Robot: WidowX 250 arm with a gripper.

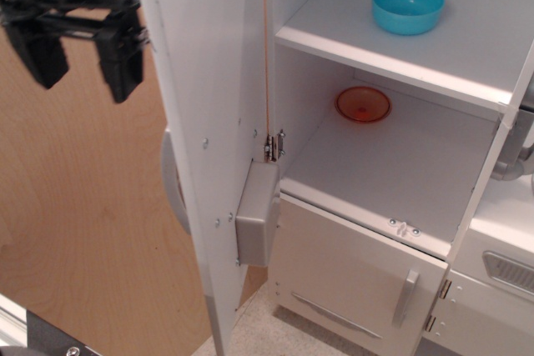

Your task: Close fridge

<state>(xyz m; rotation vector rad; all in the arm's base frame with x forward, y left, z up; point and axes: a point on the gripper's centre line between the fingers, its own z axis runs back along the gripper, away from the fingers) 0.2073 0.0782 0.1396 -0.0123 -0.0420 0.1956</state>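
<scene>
Wooden wall panelling (75, 231) backed the end effector (82, 60), jaws spread and empty, just left of the fridge (400, 164) door (213, 122), which stood ajar, shelves exposed.

1. Lighting is bright, even and diffuse, with no hard glare on the white surfaces.
2. Soft shadow fills the lower shelf recess around the orange bowl (363, 104).
3. The black hand (82, 49) at 10 o'clock is motion-blurred.
4. The fridge (219, 122) interior stays sharp.
</scene>
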